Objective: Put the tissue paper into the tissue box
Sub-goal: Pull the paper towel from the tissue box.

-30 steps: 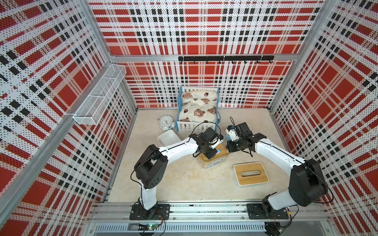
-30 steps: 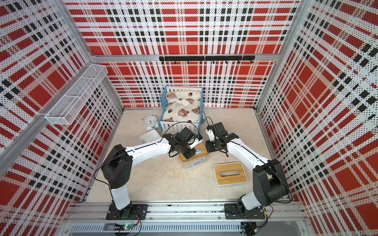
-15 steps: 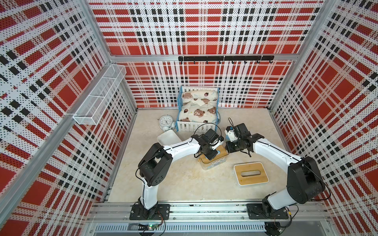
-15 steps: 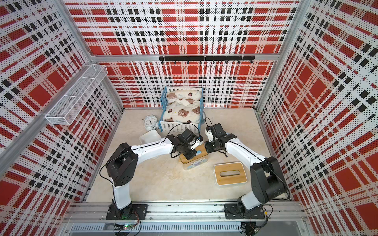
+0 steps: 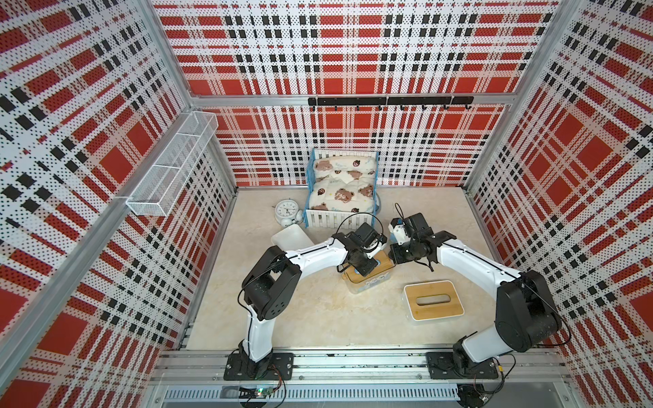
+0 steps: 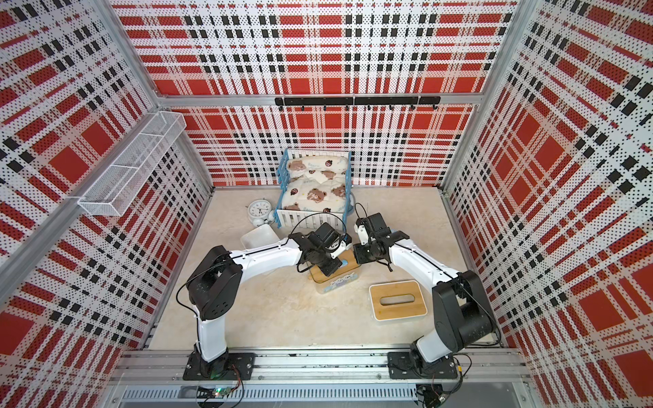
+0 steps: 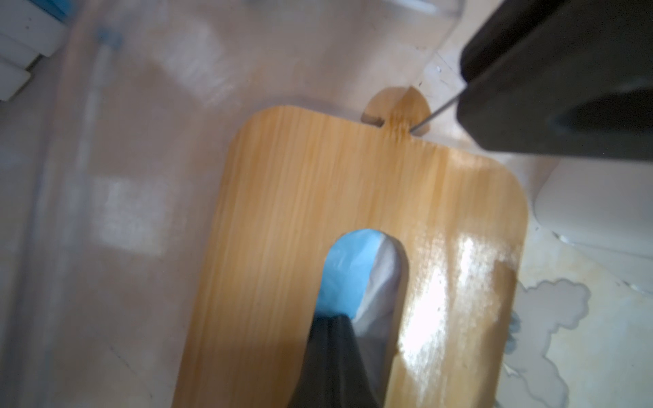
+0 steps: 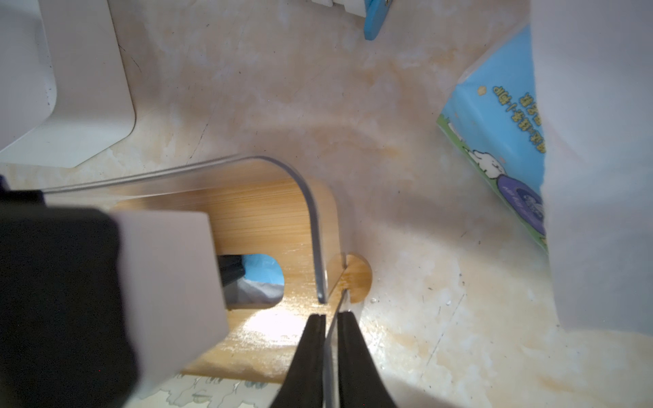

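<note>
A white open container (image 5: pixel 291 238) sits on the robot's left, out of the work. Next comes the left gripper (image 7: pixel 332 319), its fingers pressed together and the tips dipped into the slot of the bamboo lid (image 7: pixel 318 169). They meet the tissue paper (image 7: pixel 349 275), whose blue-and-white wrap shows through that slot, so 1 pack is already inside the clear tissue box (image 5: pixel 371 284). Whether a fold is actually caught between the tips cannot be told. The aim seems to be to reach the sheets through the opening.

At the box's end, the right gripper (image 8: pixel 330 318) has its 2 fingers pinching the thin clear wall, beside the lid's round tab (image 8: pixel 353 279). This probably braces the light box so it neither slides nor lifts.

In the right wrist view a second pack (image 8: pixel 494 130) lies on the tabletop, apart from the box. Farthest right stands another box with a slotted wooden lid (image 5: pixel 417 293), untouched.
</note>
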`<state>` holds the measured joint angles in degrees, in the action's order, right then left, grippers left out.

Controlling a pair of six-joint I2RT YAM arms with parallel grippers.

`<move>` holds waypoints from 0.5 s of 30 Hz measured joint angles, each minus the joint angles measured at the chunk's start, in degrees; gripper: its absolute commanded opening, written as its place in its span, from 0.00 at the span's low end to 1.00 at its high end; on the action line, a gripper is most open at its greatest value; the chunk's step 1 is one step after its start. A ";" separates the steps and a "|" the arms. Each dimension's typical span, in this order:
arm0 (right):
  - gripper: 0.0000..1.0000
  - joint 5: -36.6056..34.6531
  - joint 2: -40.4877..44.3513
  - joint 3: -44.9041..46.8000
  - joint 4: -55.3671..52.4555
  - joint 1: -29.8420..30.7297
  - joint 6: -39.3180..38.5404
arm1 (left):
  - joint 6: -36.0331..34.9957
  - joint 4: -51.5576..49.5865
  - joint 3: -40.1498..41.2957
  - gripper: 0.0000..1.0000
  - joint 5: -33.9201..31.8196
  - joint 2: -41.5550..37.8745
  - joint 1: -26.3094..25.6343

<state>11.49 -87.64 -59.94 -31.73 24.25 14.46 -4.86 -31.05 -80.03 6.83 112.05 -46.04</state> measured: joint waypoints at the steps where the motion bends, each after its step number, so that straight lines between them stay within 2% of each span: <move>1: 0.13 -0.02 0.00 0.00 0.00 0.00 0.00 | 0.35 0.24 0.07 0.00 0.02 -0.09 0.13; 15: 0.09 -2.60 0.22 0.24 0.39 0.87 0.17 | 4.26 5.75 3.10 0.00 1.18 -1.99 1.55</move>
<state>8.88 -87.42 -59.70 -31.33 25.12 14.63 -0.60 -25.30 -76.93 8.01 110.06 -44.49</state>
